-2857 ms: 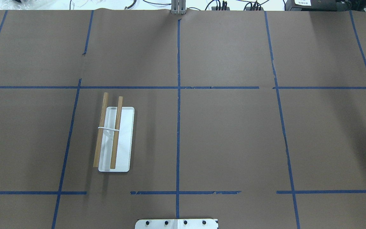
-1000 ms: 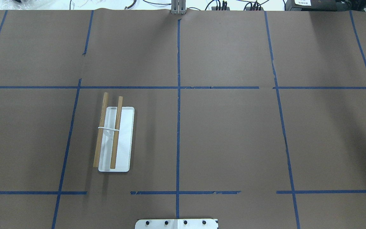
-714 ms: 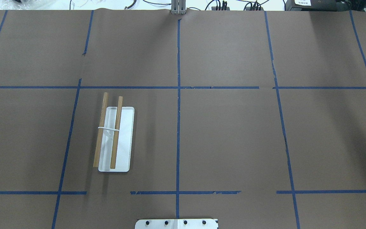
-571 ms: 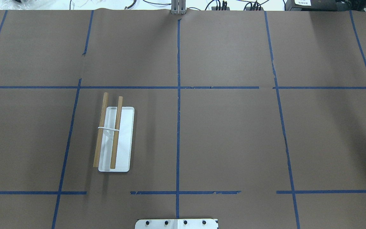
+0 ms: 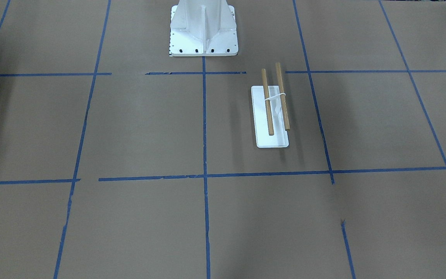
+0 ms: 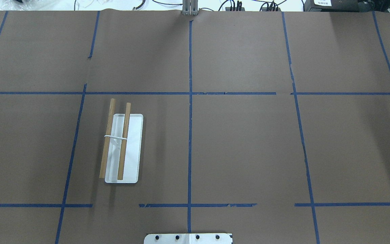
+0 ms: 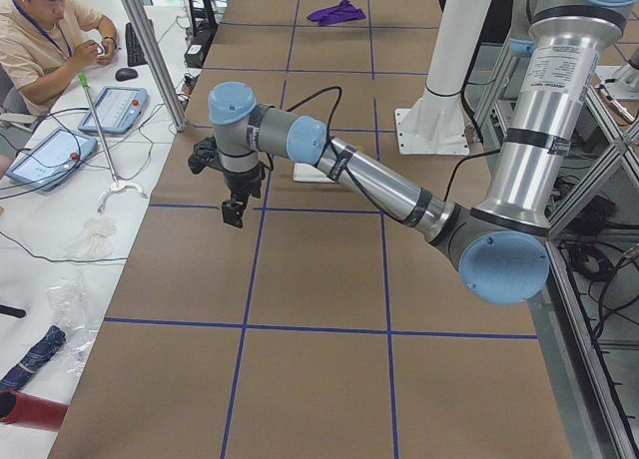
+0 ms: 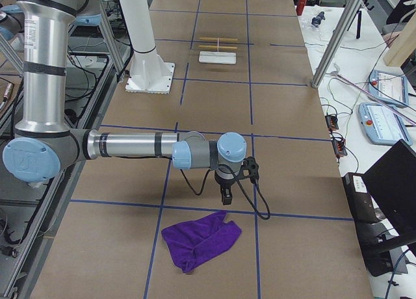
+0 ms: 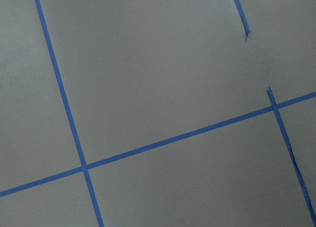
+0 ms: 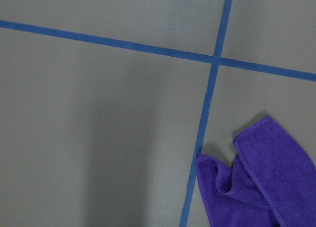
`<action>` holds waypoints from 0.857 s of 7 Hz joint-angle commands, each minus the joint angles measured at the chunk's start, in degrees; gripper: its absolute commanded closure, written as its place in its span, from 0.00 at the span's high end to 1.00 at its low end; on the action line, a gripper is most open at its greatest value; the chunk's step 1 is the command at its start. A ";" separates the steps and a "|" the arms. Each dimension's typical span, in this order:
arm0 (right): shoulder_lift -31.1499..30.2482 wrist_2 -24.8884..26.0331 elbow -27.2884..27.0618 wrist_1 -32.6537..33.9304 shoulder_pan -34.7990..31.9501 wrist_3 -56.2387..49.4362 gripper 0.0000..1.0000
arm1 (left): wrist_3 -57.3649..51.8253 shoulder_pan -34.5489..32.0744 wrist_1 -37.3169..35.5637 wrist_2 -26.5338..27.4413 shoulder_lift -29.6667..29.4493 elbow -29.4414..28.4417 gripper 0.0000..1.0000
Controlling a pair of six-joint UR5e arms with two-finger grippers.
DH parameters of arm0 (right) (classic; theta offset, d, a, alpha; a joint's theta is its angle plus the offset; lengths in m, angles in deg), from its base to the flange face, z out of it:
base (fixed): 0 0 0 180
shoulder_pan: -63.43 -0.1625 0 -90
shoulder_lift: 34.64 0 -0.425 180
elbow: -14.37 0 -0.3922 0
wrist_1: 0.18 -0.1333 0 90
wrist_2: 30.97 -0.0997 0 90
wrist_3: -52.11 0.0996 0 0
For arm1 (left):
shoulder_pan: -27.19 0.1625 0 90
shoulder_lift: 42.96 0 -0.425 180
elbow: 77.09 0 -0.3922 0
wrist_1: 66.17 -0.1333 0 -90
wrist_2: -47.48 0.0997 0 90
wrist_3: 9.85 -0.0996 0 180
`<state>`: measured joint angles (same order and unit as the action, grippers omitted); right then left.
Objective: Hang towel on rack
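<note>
Towel (image 8: 200,237): deep purple, soft, rumpled and folded over itself, lying on desk (image 6: 249,152), well apart from rack (image 6: 132,156). Right gripper (image 8: 225,196), left gripper (image 7: 232,212): whether released or clenched, cannot tell.

Overhead and front cameras look steeply down on the bench (image 6: 249,152) from opposite sides, sharing the rack (image 6: 132,152). End cameras look along it. Wrist cameras sit close above it.
</note>
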<state>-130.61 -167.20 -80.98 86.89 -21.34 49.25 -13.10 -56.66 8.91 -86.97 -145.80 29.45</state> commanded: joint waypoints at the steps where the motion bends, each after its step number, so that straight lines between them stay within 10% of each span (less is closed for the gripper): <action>1: 2.54 -0.09 10.66 -3.98 -0.04 0.14 1.00 | 0.01 0.00 -0.02 0.07 0.00 -0.01 1.00; 3: 3.59 -0.35 21.11 -19.51 0.13 1.01 1.00 | 0.01 0.00 -0.02 0.15 0.09 0.08 1.00; 6: 2.90 -0.71 22.22 -21.68 3.64 5.94 0.99 | -0.08 0.00 -0.02 0.24 0.17 -0.01 1.00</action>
<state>-127.41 -167.84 -59.61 65.84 -18.96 54.46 -13.15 -56.66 8.89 -86.76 -145.68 29.52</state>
